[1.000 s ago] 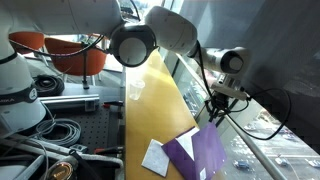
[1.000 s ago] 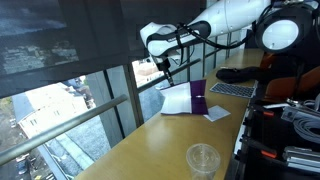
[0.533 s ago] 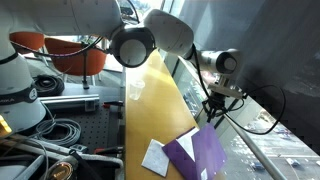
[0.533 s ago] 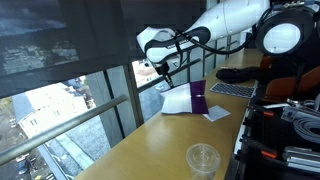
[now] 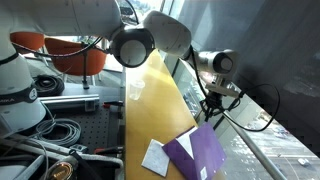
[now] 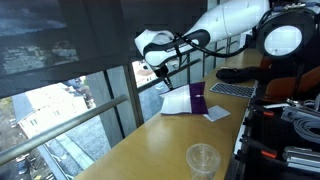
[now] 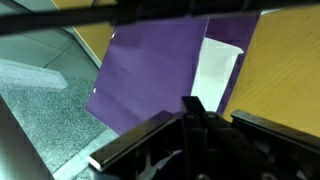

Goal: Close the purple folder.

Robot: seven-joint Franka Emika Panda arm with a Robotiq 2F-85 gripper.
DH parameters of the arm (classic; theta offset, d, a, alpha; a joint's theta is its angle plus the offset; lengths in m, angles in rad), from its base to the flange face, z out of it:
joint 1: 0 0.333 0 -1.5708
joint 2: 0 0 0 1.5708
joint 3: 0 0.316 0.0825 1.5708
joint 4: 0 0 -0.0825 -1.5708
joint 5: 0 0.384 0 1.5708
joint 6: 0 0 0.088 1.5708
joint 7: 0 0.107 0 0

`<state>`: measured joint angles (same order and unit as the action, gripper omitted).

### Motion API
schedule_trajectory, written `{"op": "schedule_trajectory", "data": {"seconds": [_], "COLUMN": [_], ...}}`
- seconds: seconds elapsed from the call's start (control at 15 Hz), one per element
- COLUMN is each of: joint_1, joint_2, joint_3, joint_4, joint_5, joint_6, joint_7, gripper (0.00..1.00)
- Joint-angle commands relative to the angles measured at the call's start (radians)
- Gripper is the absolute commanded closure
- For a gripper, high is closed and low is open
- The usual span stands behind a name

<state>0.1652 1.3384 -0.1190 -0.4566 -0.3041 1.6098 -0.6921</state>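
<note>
The purple folder (image 5: 197, 152) lies open on the yellow-wood table by the window edge. In the wrist view its purple cover (image 7: 150, 70) spreads to the left, with a strip of white paper (image 7: 215, 70) beside it. In an exterior view it shows as a white sheet with a purple band (image 6: 198, 97). My gripper (image 5: 212, 113) hangs at the folder's window-side edge, touching it; it also shows in an exterior view (image 6: 163, 82). In the wrist view its fingers (image 7: 192, 105) are pressed together and hold the edge of the folder's cover.
A small white square card (image 5: 157, 157) lies next to the folder, also seen in an exterior view (image 6: 217, 114). A clear plastic cup (image 6: 203, 158) stands on the table, a keyboard (image 6: 232, 89) beyond the folder. The window rail (image 6: 90, 112) runs along the table edge.
The arm has shifted slightly along the window side above the folder. The folder's cover has shifted with it; the card has not moved.
</note>
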Motion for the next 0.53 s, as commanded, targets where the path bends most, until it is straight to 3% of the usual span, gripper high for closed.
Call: {"op": "schedule_trajectory", "data": {"seconds": [0.0,0.47], "joint_1": [0.010,0.015], "joint_2": [0.001,-0.003], "joint_3": [0.002,0.010], "joint_4": [0.016,0.011], "joint_5": [-0.003,0.003], "joint_6": [-0.015,-0.032], "joint_7": [0.001,-0.008], "gripper": [1.00,1.00]}}
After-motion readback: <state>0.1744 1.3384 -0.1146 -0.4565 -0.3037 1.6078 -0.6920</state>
